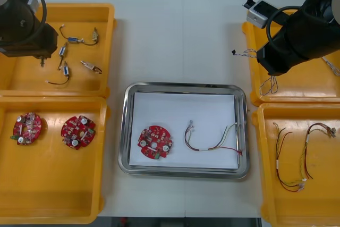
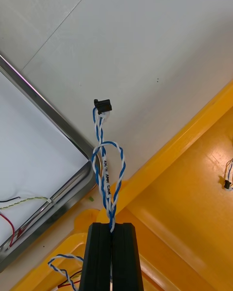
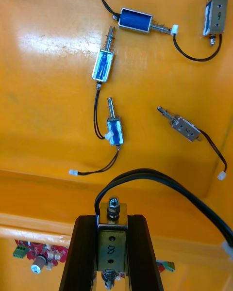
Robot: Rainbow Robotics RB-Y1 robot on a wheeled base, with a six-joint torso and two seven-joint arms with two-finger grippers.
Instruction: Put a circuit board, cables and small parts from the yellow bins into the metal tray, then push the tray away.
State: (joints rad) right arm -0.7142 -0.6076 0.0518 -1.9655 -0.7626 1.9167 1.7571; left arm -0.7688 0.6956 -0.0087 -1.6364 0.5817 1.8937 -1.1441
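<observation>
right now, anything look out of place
Nothing stands out: a circuit board and a red and yellow cable lie in the tray; the right gripper holds a blue and white cable beside it, the left gripper a small metal part over a bin.

Front camera looked steeply down on the table [image 1: 159, 35]; 2 close wrist cameras shared its bins [image 1: 26, 73] and tray [image 1: 183, 84].

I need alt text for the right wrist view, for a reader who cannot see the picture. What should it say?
The right gripper is shut on a twisted blue and white cable, whose black connector reaches past the fingertips over the light table. A corner of the metal tray lies on one side of the cable, a yellow bin on the other.
</observation>
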